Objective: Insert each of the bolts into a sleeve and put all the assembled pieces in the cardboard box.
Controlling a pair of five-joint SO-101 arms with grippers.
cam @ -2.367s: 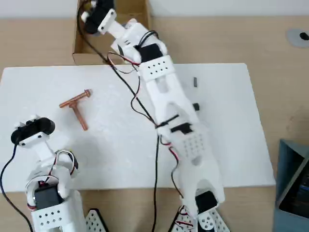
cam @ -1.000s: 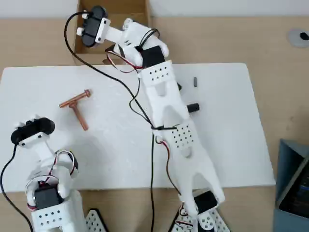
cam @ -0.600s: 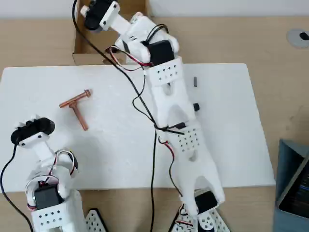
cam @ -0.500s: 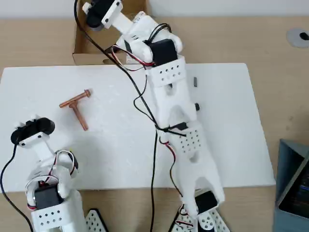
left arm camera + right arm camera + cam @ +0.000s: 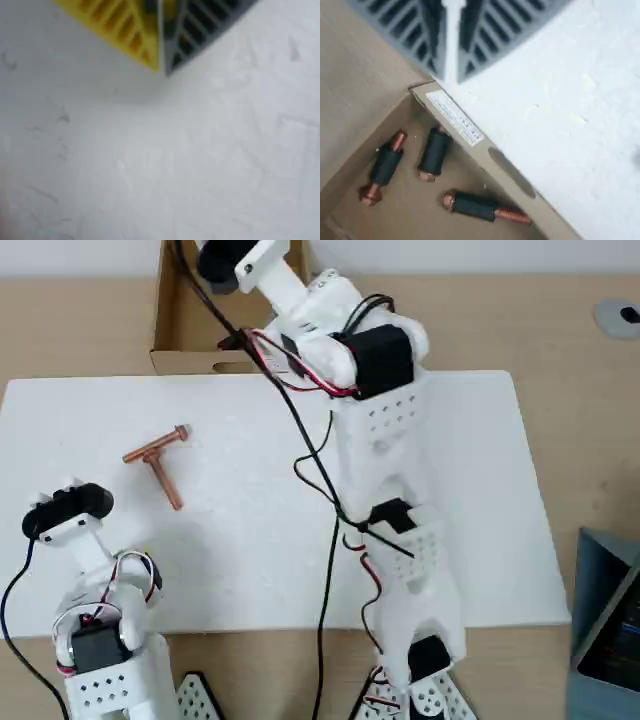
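Observation:
Three bolts with black sleeves on them lie in the cardboard box [image 5: 485, 150]: one [image 5: 382, 170], a second [image 5: 434, 155] and a third [image 5: 480, 206]. My right gripper [image 5: 447, 77] hangs over the box's wall where it meets the white board, its grey fingers all but shut with nothing between them. The right arm [image 5: 380, 420] stretches from the near edge across the board to the box [image 5: 185, 335]. Two bare copper bolts [image 5: 157, 447] [image 5: 166, 486] lie on the board's left part. My left gripper [image 5: 161, 67], yellow and grey, is shut just above bare board.
The left arm [image 5: 65, 505] stands at the near left corner of the white board [image 5: 230, 560]. A grey bin [image 5: 605, 620] sits off the board at the right edge. The tan table surrounds the board.
The right arm has lifted and its wrist has swung from the box's left side toward its right wall. It now covers two small dark pieces seen earlier on the board. The left arm kept still.

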